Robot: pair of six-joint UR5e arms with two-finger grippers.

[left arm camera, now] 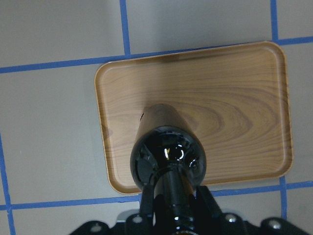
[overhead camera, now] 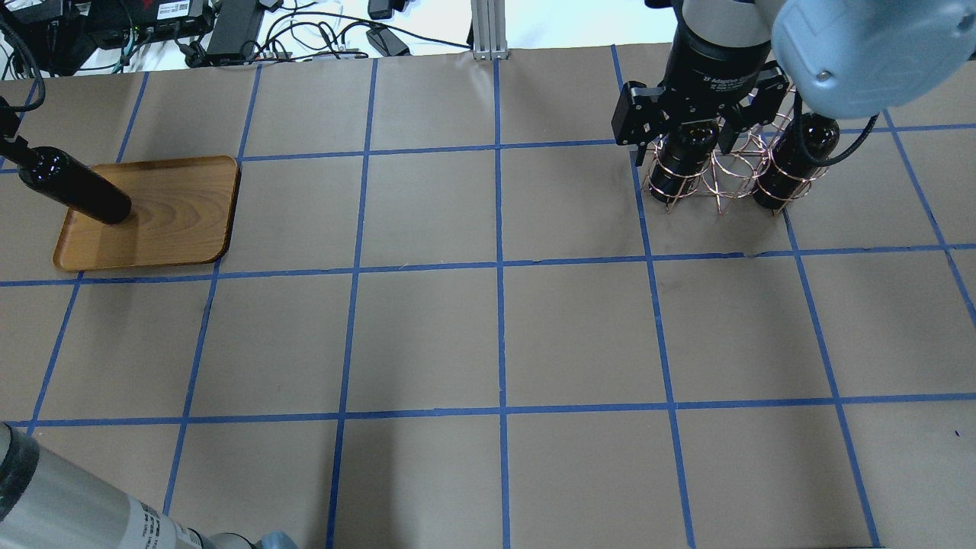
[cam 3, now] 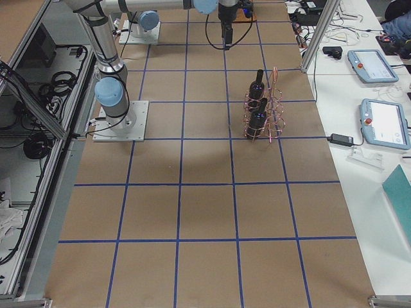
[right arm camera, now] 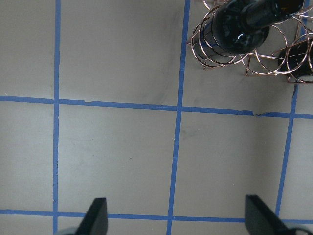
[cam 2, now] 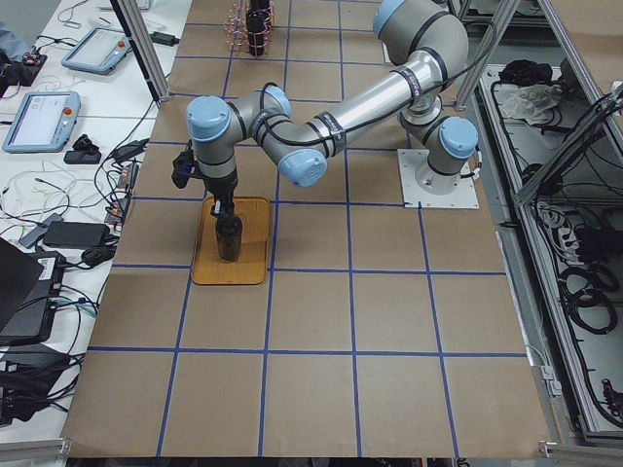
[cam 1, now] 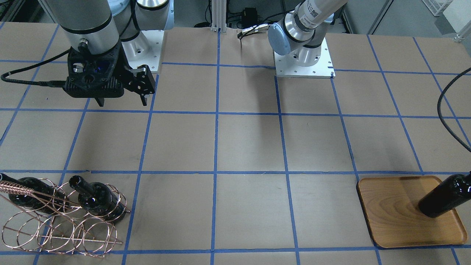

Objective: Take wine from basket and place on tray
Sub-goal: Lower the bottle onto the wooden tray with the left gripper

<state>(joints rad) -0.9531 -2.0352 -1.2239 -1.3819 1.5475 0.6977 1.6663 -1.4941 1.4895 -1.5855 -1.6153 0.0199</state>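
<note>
Jaws of left gripper point(left arm camera: 171, 218) pinch the wine point(left arm camera: 168, 152) by its neck, upright over tray point(left arm camera: 244, 98); contact unclear. Right gripper point(right arm camera: 176, 218) jaws spread, apart from basket point(right arm camera: 230, 56). Risk: release before base seats, wine topples onto bench point(left arm camera: 49, 147).

Place: a robotics lab.
Robots: two industrial arms point(cam 2: 370, 97) bolted to steel plates point(cam 1: 320, 70).
Table: brown paper point(cam 1: 250, 143) marked off by a blue tape grid point(cam 1: 216, 147).
Side benches: teach pendants point(cam 3: 385, 122) and loose cables point(overhead camera: 305, 30).
Frame: aluminium posts point(overhead camera: 488, 27) at the table's edge.
</note>
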